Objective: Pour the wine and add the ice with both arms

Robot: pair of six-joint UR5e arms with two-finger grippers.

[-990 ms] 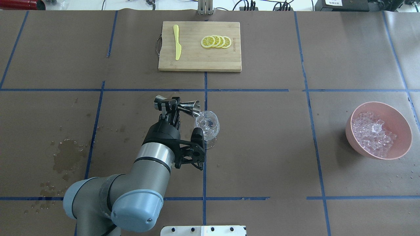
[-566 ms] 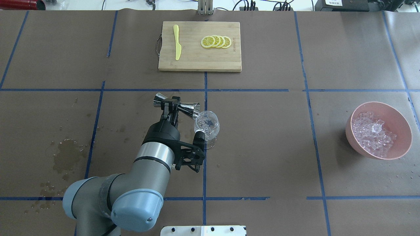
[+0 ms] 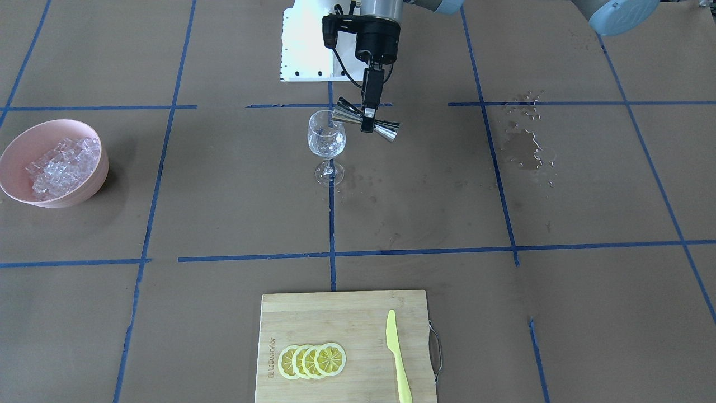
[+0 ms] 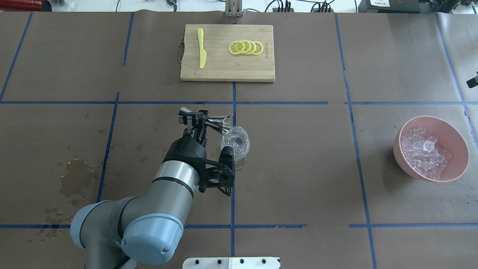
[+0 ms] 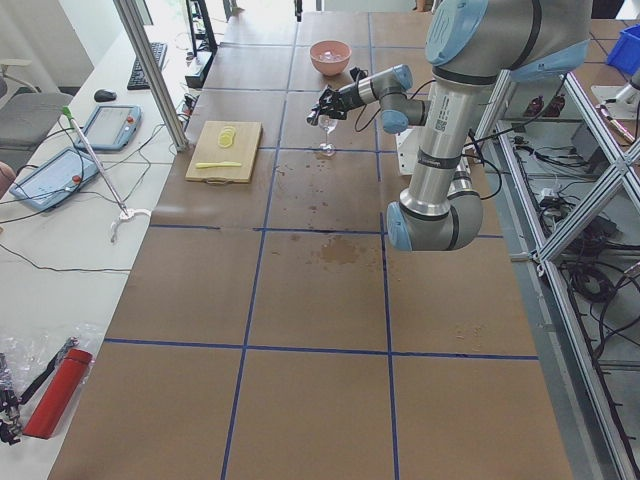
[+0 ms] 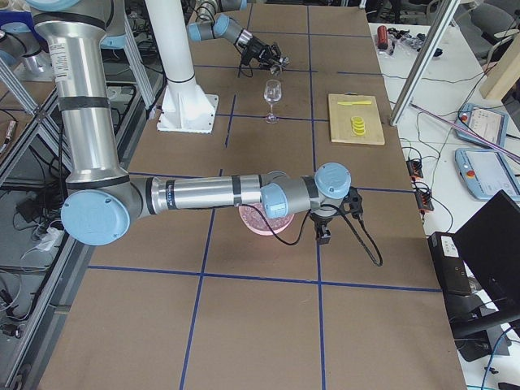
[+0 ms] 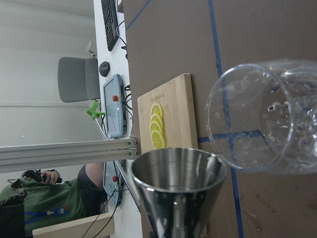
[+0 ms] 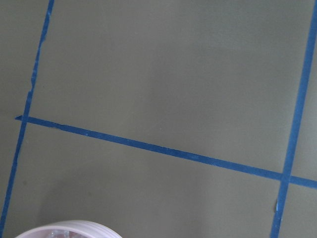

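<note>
Pinching the metal cup in the left gripper and now tipping it a bit closer over the glass, so pouring almost done, with the ice in the pink bowl far away by the right gripper, open or closed, cannot tell.

Brown paper, blue grid, and a few bright spots around a black gripper.

The table wears dull brown paper crossed by blue tape lines. The left gripper is black, on a grey arm with a pale-blue joint cap. The jigger in it is mirror-bright steel, and the wine glass just beside it is clear. Ahead of the gripper, a pale wooden board carries yellow lemon slices and a yellow-green knife. Far to its right, a pink bowl holds clear, glassy ice. To its left, a darker blotch marks the paper, seemingly wet.
</note>
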